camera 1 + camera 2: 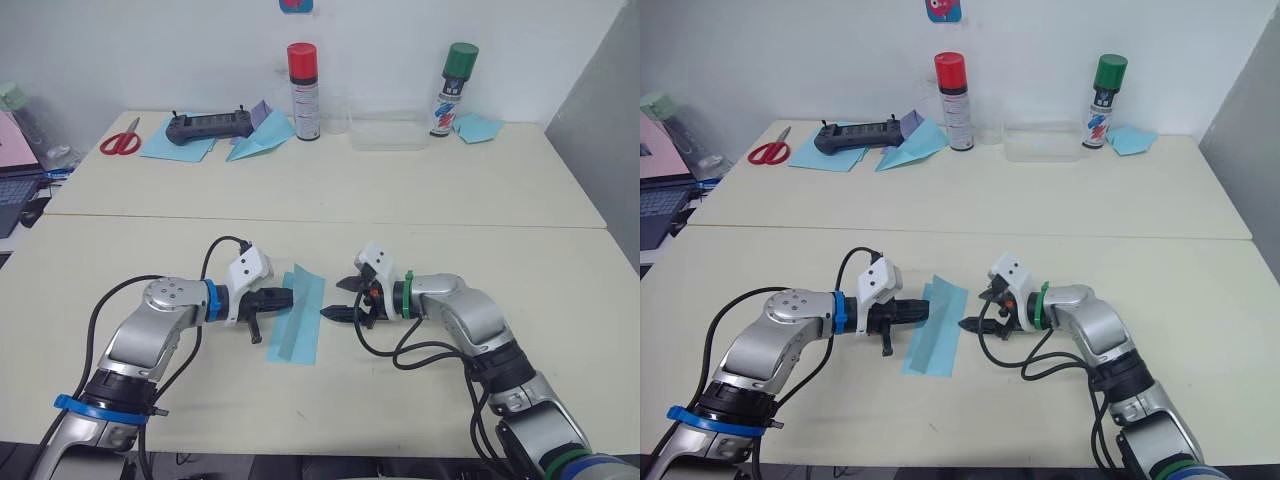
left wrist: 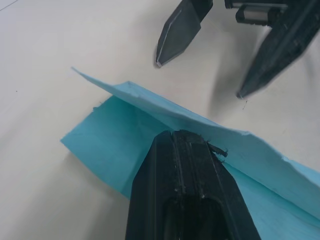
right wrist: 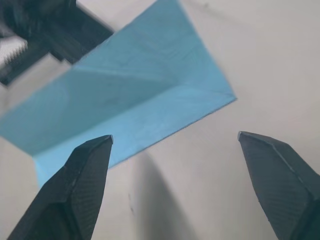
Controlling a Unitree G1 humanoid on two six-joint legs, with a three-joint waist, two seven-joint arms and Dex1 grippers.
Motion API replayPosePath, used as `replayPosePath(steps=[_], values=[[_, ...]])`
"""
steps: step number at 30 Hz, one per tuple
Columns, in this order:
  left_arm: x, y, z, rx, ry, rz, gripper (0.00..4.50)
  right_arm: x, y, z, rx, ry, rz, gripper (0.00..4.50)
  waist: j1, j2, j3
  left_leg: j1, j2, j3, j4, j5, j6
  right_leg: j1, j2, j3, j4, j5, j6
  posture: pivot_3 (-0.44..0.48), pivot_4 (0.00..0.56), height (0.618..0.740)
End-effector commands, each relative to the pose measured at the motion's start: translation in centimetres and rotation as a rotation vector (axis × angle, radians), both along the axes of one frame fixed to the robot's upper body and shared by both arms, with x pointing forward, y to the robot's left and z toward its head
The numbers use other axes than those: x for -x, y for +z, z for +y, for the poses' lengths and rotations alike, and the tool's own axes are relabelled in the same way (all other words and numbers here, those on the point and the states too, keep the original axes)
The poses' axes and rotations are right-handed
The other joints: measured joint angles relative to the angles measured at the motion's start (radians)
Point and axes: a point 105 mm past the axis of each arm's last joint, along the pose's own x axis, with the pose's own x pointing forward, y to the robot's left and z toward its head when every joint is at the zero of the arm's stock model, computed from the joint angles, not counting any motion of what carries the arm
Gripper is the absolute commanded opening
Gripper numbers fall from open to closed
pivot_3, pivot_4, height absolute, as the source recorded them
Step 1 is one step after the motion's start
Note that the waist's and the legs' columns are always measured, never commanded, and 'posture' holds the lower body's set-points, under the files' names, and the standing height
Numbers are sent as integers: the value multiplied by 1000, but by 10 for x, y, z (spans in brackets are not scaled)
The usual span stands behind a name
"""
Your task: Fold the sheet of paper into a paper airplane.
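Sheet of paper lies folded on the near table, between the two grippers. Left gripper sits at its left edge, touching it; right gripper is just right of it, apart. Far table behind: scissors far left, then controller on paper sheets, paper plane right of it, spray can, clear tray, second spray can, folded paper piece rightmost. Laptop off the left edge.
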Motion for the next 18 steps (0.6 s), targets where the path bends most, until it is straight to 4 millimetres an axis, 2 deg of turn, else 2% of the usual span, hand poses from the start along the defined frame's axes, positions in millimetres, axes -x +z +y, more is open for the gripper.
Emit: replayPosePath(steps=[1, 6, 8, 18], values=[[-1, 7, -7, 11, -33, -42, 0, 9, 30, 11, -102, 20, 112, 3993, -2, 0, 0, 0, 0, 0, 0, 0, 0, 0, 0, 0, 0, 1, -1, 0, 150, 740], [-2, 10, -12, 14, -52, -57, 0, 10, 33, 20, -144, -20, 250, 3993, -7, 0, 0, -1, 0, 0, -1, 0, 0, -1, 0, -1, 0, 2, -3, 0, 150, 740], [-2, 11, -15, 16, -58, -63, 0, 12, 33, 22, -152, -27, 299, 3993, -7, 0, 0, -8, 0, -1, 0, 0, 0, -7, 0, -1, 1, 2, -4, 0, 150, 740], [-3, 16, -22, 31, -71, -77, 0, 22, 24, 27, -100, -22, 351, 3993, -9, 0, 0, -12, 0, -2, 1, 0, 0, -10, 0, -3, 0, 3, -4, 0, 150, 740]])
